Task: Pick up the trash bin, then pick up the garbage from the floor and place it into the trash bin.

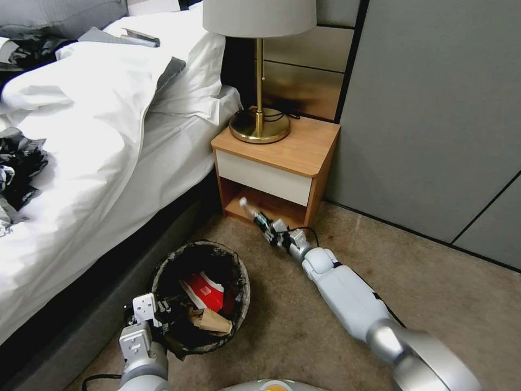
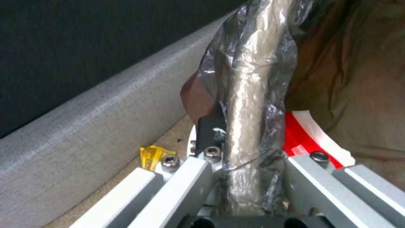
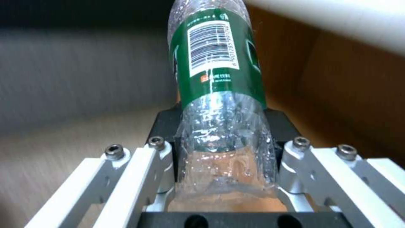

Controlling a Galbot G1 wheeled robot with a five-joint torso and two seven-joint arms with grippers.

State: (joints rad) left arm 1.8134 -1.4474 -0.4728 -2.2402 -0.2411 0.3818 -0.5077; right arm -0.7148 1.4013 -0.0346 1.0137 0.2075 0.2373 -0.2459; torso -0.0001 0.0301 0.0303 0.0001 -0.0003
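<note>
Right claw (image 3: pixel 226 158) is clamped on the lower body of a clear green-labelled bottle (image 3: pixel 217 79), holding it low over the carpet in front of the nightstand's (image 1: pixel 304 152) open shelf. Left claw (image 2: pixel 249 164) pinches the bag-lined rim of the trash bin (image 1: pixel 239 271), which sits beside the bed base. Inside the bin lie a red-and-white wrapper (image 1: pixel 203 290) and brown paper scraps (image 1: pixel 214 321).

Handling judgement: the bottle appears empty, light, thin-walled and slick; it would likely crumple under pressure, so a mid-body hold suits it. The liner is soft and may slip.

A yellow wrapper (image 2: pixel 151 155) lies by the bed base. The bin's outer wall is hidden.
</note>
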